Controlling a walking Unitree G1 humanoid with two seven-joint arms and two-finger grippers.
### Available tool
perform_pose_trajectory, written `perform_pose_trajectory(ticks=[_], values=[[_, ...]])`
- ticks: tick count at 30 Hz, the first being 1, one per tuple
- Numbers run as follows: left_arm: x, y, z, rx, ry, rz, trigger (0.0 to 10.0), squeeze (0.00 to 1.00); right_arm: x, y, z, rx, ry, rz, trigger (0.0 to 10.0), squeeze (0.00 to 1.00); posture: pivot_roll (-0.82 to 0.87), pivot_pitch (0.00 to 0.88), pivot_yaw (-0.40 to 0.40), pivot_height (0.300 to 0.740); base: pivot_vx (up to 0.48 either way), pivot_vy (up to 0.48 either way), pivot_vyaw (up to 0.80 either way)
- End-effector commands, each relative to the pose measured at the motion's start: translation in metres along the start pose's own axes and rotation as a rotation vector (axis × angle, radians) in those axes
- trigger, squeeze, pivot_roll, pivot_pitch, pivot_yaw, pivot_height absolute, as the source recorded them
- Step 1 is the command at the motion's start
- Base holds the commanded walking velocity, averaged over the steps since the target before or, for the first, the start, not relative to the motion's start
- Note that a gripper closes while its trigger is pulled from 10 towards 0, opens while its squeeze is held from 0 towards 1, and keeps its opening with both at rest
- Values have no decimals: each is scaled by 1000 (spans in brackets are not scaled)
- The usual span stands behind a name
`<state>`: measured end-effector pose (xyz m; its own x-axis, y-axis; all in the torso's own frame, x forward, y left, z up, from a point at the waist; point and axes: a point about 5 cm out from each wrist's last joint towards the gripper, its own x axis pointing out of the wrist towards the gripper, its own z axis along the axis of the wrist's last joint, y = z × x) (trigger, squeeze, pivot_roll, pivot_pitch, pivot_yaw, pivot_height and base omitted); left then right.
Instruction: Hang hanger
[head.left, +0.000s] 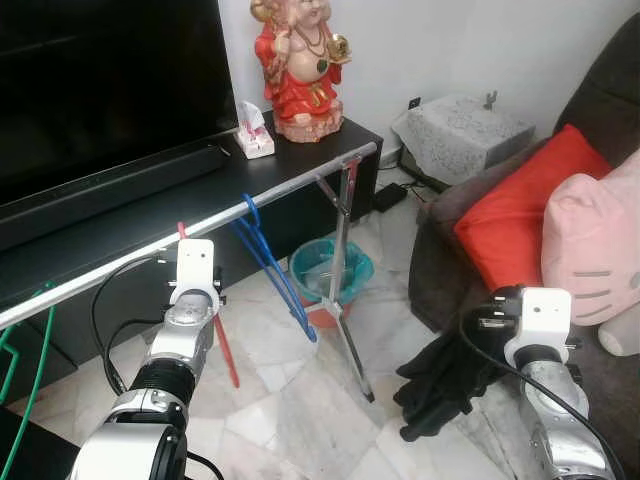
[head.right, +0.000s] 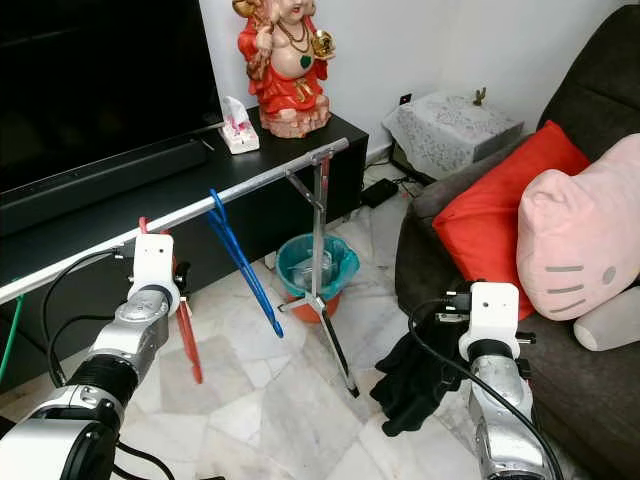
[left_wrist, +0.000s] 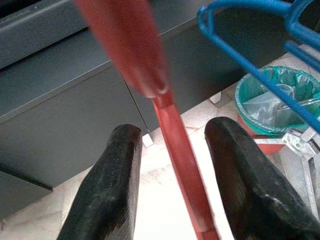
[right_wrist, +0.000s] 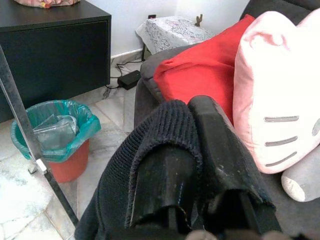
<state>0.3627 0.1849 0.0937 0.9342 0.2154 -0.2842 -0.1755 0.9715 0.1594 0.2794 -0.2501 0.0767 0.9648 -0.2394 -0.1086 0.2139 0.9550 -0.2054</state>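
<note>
On the rail (head.left: 150, 255), left of the blue hanger (head.left: 275, 265), the red hanger (head.left: 225, 350) already hangs, the left gripper (left_wrist: 172, 185) spread around its arm, while the right gripper (right_wrist: 200, 165) pinches dark cloth (head.right: 410, 385).

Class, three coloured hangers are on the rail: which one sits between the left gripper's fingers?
The red hanger: its bar runs between the left gripper's open fingers. The blue hanger hangs farther along; the green hanger hangs at the other end.
</note>
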Motion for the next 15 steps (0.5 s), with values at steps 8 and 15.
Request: perform_pose_trajectory(ticks=[8,15], values=[[2,2,3,21,-8,10,0,0,3,-1,5,-2,-16,0,10000,0,2,0,-9,740,0,0,0],[2,2,3,17,-11,11,0,0,3,-1,5,-2,-17,0,10000,0,2,0,-10,740,0,0,0]])
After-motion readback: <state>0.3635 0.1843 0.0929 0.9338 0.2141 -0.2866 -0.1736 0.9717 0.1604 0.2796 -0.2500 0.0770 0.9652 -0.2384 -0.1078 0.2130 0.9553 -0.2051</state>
